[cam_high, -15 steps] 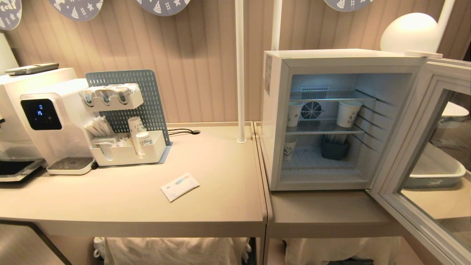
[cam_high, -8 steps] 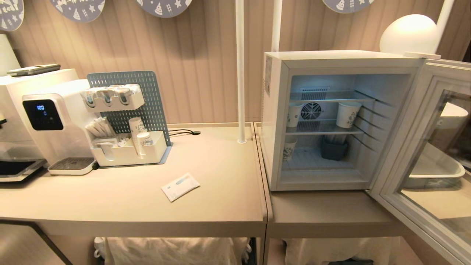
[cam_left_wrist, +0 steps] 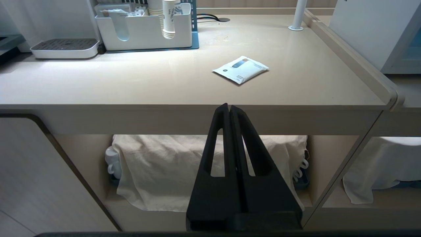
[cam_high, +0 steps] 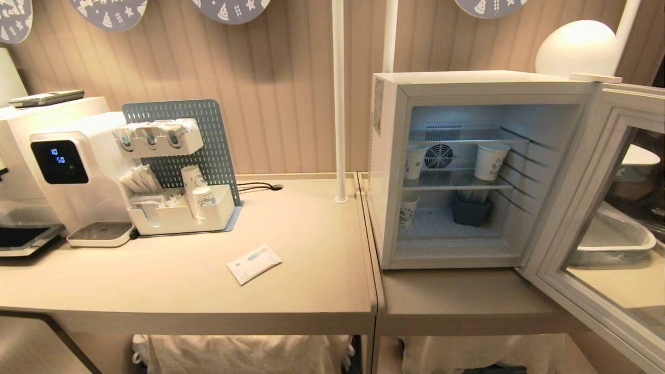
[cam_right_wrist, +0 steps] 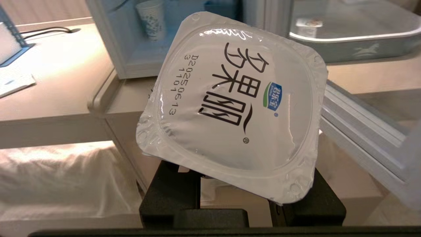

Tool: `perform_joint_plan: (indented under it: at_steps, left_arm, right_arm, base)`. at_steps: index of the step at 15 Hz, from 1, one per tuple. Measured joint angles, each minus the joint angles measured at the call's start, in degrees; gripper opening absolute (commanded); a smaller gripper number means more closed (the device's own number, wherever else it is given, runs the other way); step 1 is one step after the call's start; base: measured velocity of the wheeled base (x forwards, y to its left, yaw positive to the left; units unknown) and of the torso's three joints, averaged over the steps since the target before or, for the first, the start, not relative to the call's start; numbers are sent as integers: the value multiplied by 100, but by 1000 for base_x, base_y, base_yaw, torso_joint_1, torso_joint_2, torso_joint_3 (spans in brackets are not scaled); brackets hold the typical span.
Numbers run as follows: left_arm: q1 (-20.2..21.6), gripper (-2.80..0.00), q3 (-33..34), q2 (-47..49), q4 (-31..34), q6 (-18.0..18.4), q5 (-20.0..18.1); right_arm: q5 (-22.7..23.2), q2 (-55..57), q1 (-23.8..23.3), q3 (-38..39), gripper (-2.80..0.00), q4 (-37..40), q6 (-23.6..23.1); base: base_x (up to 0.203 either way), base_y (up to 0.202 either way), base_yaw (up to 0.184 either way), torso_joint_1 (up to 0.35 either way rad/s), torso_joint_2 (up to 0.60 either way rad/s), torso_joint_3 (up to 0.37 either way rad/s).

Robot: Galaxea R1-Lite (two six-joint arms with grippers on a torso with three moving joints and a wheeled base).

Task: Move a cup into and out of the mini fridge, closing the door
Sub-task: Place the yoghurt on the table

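Since a moment ago only the right gripper moved: right gripper (cam_right_wrist: 241, 184) fingers grasp the cup (cam_right_wrist: 235, 105), left fingers (cam_left_wrist: 230, 131) clenched.

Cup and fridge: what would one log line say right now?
right gripper: holds cup | door: open | left gripper: shut, parked

Left gripper (cam_left_wrist: 230, 108): two matte black fingers (cam_left_wrist: 218, 144), long and tapering to narrow tips. Each finger carries an elongated triangular cut-out. Both rise from a wide, flat black base block with a straight lower edge.

Right gripper (cam_right_wrist: 243, 194): matte black, blocky finger bases (cam_right_wrist: 171, 197) with squared edges, joined by a flat black crossbar.
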Motion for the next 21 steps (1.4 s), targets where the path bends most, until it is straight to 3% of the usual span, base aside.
perform_joint_plan:
  at_steps: [5,21]
  left_arm:
    - [4,-280,-11,0,7,7,-1]
    - [2,-280,-7,0,11,10,0]
  right_arm:
    - [56,-44,0,0,-280,23,11]
    - [60,-44,0,9,-280,-4,22]
  base:
    - [2,66,-3,2,3,1]
    - [0,189,1,3,2,3]
